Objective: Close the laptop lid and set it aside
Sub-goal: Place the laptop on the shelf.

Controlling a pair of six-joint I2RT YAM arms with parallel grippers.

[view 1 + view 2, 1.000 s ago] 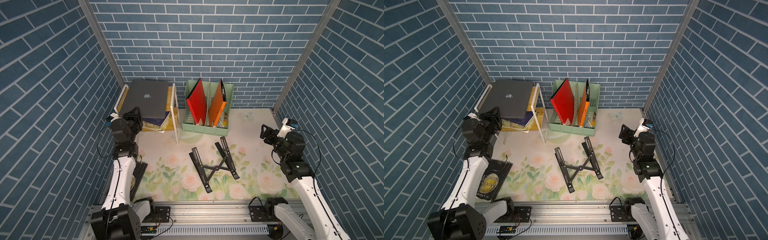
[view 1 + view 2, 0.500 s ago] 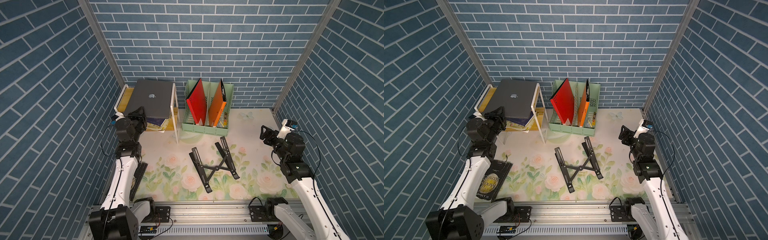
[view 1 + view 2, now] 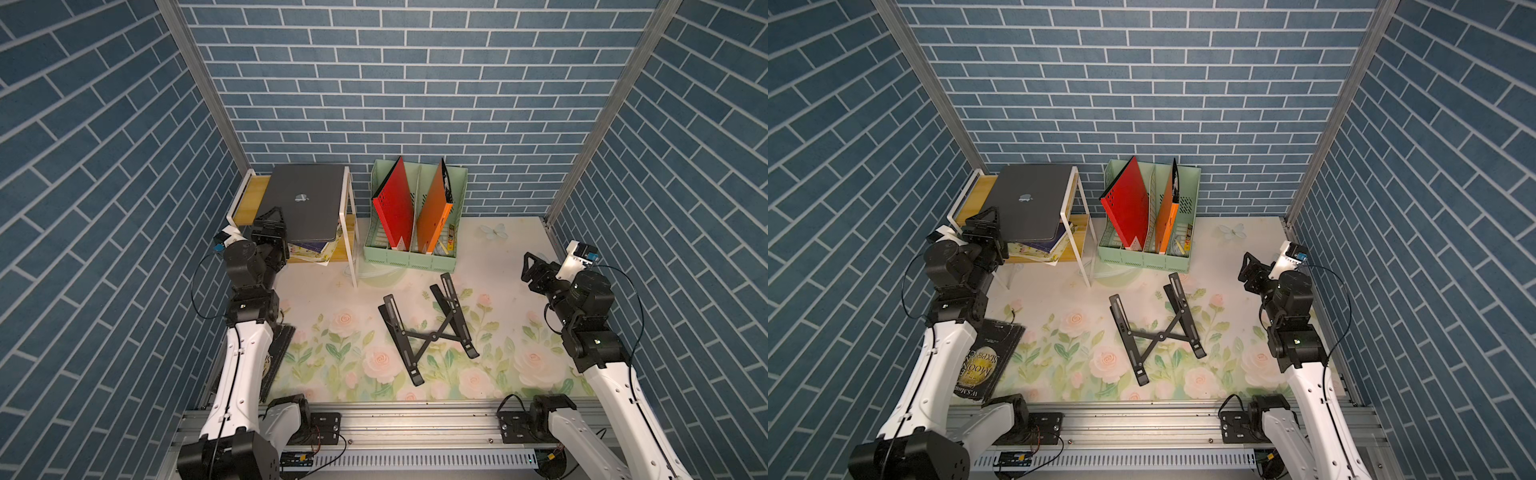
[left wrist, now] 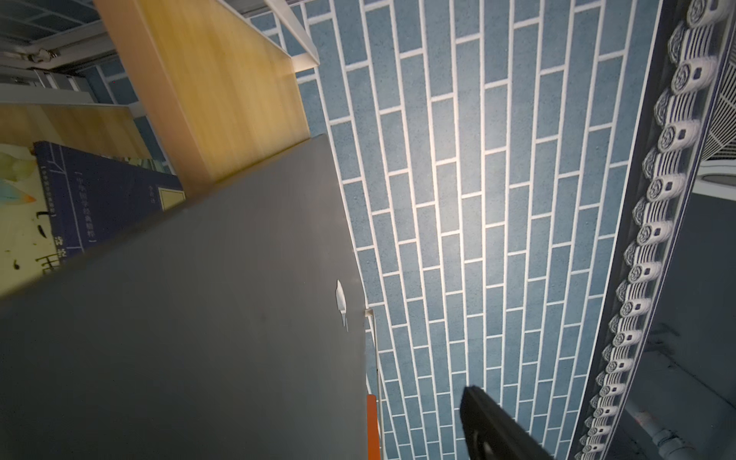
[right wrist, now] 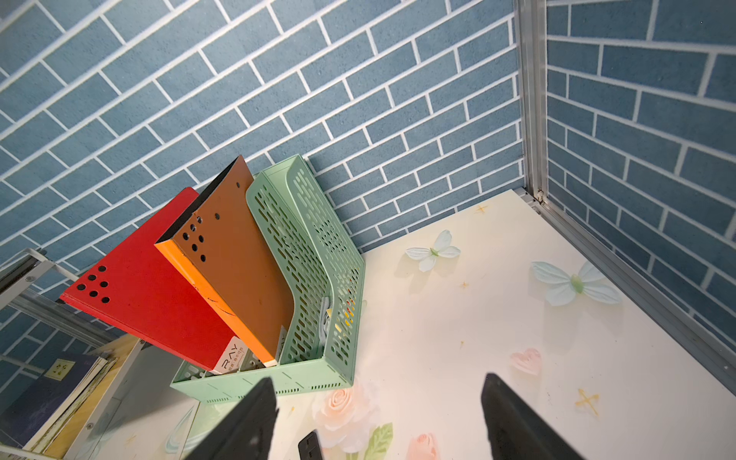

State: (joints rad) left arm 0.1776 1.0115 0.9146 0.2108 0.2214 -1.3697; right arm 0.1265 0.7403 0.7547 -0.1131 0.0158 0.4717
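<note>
The grey laptop [image 3: 303, 203] [image 3: 1027, 208] lies with its lid [image 4: 199, 318] down and the pale logo facing up. It rests on the top of the white-framed wooden rack [image 3: 249, 195] at the back left. My left gripper [image 3: 272, 220] [image 3: 986, 226] is at the laptop's near left corner with its jaws apart. In the left wrist view one of its fingers [image 4: 490, 422] stands clear of the lid and the other is hidden. My right gripper [image 3: 532, 270] [image 5: 378, 418] hangs open over the mat at the right, holding nothing.
A green file holder [image 3: 411, 257] with a red folder [image 3: 395, 208] and an orange folder [image 3: 434, 212] stands at the back centre. The black X-shaped stand [image 3: 428, 328] lies mid-mat. A dark moon-cover book [image 3: 984, 365] lies under the left arm. Brick walls close three sides.
My left gripper went from shut to open at the laptop's near corner, letting go of it. The laptop shifted slightly on the rack's top. The right arm has moved back slightly.
</note>
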